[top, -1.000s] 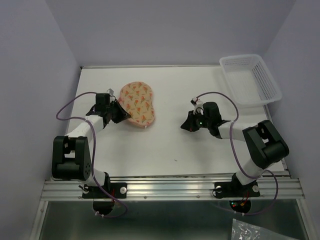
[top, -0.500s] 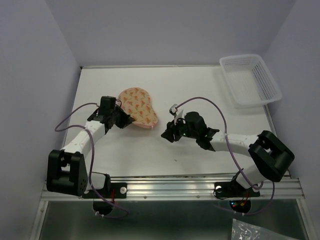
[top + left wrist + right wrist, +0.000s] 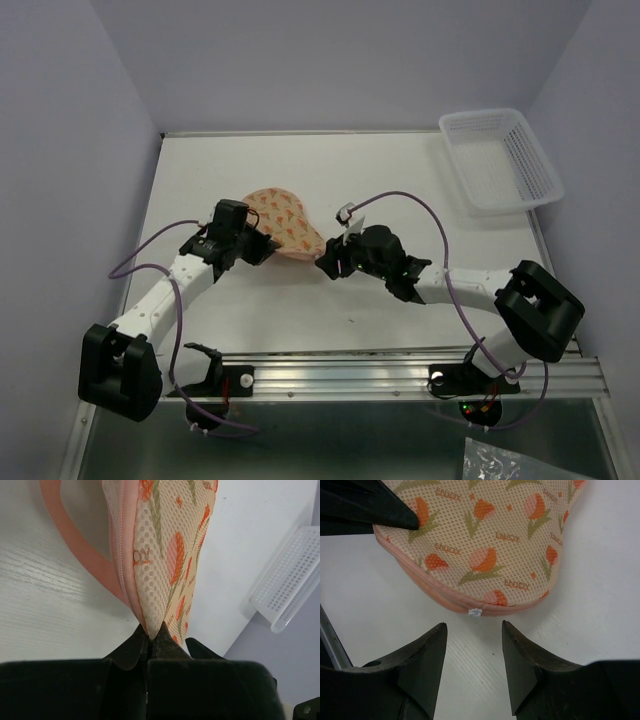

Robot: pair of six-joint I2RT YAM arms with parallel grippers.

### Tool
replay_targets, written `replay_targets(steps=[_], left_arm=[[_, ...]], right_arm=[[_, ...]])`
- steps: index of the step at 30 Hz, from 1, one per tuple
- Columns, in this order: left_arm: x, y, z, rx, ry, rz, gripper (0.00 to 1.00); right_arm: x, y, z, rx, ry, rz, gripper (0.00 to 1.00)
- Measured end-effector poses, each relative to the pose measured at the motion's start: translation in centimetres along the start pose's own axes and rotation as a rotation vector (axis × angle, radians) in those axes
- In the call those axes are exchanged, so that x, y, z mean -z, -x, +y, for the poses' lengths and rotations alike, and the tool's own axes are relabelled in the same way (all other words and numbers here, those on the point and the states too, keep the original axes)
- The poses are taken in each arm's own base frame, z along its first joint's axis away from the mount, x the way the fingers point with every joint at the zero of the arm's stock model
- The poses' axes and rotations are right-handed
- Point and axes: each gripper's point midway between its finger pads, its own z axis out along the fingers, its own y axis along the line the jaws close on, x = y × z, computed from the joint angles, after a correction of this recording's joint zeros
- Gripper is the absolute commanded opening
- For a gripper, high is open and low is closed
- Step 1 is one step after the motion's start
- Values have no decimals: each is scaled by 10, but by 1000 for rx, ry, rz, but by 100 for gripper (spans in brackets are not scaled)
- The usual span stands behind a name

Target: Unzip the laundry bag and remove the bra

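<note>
The laundry bag [image 3: 286, 220], cream mesh with orange flower marks and pink zip edging, lies left of the table's middle. My left gripper [image 3: 262, 248] is shut on its near edge, pinching the mesh beside the zip [image 3: 151, 630]; a pink loop [image 3: 70, 535] hangs to the left. My right gripper [image 3: 325, 262] stands open just short of the bag's right end, its fingers either side of a small white zip tab [image 3: 475, 612], apart from it. In the right wrist view the bag [image 3: 485, 545] fills the top. The bra is hidden.
A white plastic lattice basket [image 3: 500, 160] stands at the back right corner, also in the left wrist view as the basket [image 3: 295, 585]. Purple cables loop over both arms. My left gripper's black finger [image 3: 365, 505] shows at the top left of the right wrist view.
My right gripper has opened and moved left up to the bag's end. My left gripper, still shut, has drawn the bag's edge toward the middle and nearer, moving the whole bag along.
</note>
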Motion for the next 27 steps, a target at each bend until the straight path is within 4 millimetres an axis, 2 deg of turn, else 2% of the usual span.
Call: replay_targets(steps=[10, 14, 27], left_arm=[[0, -9, -2, 9, 5, 2, 0], [0, -8, -1, 9, 5, 0, 0], [-2, -11, 1, -13, 1, 9, 0]], right_arm=[[-2, -4, 11, -13, 0, 6, 53], [-4, -7, 8, -11, -26, 10, 48], [-11, -18, -4, -13, -78, 32, 44]])
